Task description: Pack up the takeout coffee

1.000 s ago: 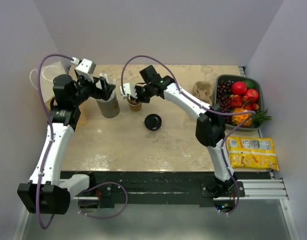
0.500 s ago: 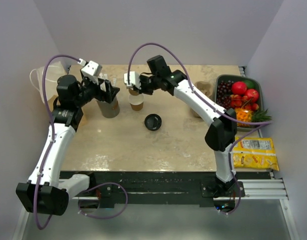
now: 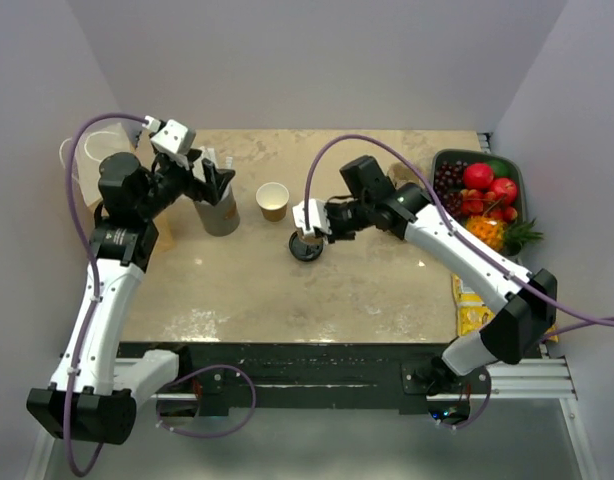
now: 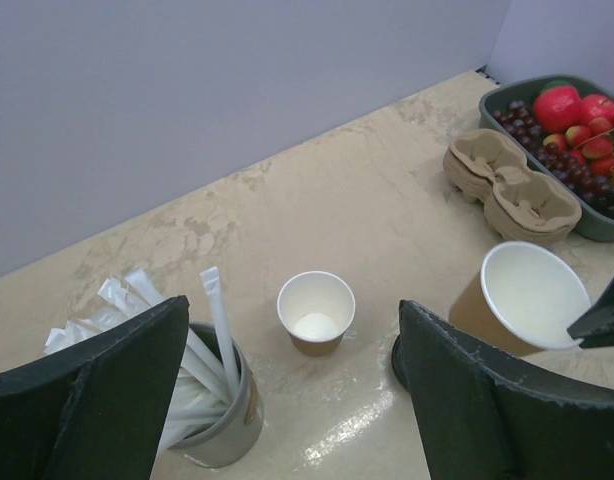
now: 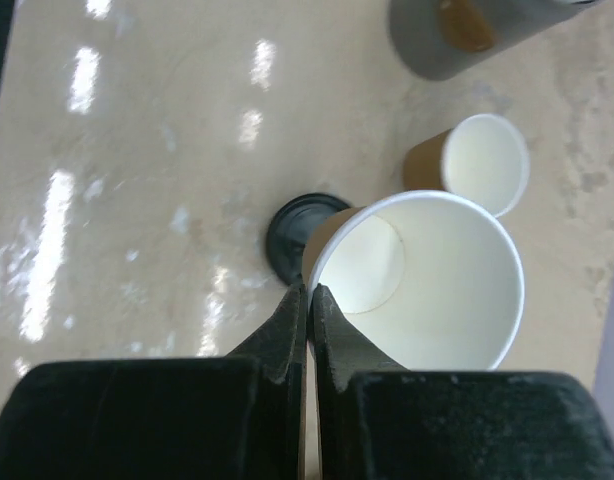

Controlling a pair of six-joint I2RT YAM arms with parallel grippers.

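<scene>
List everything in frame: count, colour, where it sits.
held cup: 1, kraft brown, white inside, no lid; pinched at its rim, at the lid
standing cup: 1, same kind, no lid; mid-table, towards the rear
black lid: 1, black; on the table, centre
straw cup: 1, grey, holding white wrapped straws; rear left
cup carrier: 1 or a nested stack, brown pulp; rear right
fruit tray: 1, dark green, holding red, dark and orange fruit; right edge
snack bag: 1, yellow; right, partly hidden by the right arm
white bag: 1, whitish; far left rear, partly hidden
left fingers: open, by the straw cup
right fingers: shut on the held cup's rim
</scene>
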